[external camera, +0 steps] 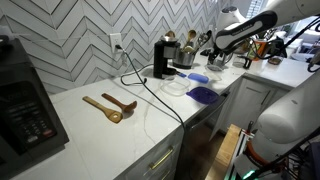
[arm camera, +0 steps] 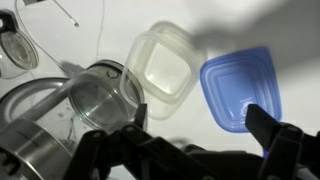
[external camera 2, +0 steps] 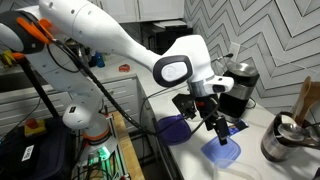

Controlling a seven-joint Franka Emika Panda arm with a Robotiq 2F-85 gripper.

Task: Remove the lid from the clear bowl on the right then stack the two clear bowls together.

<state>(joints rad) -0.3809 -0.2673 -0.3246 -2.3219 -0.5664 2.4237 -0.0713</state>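
Observation:
In the wrist view a clear bowl (arm camera: 160, 62) stands uncovered on the white counter. The light-blue lid (arm camera: 240, 86) lies flat right beside it. My gripper (arm camera: 198, 108) hovers above the gap between them, open and empty, with one finger near the bowl and the other over the lid's edge. In the second exterior view the gripper (external camera 2: 213, 122) (external camera: 215, 57) hangs over the lid (external camera 2: 222, 152) (external camera: 197, 77). A faint clear bowl (external camera: 174, 87) shows near the coffee maker. I cannot make out a second clear bowl for certain.
A black coffee maker (external camera: 162, 58) (external camera 2: 240, 84) with its glass carafe (arm camera: 95, 98) stands close by. A larger violet-blue flat piece (external camera: 204, 94) (external camera 2: 175, 128) lies near the counter's edge. Also there are a metal utensil holder (external camera 2: 285, 140), two wooden spoons (external camera: 110, 106) and a black cable (external camera: 150, 90).

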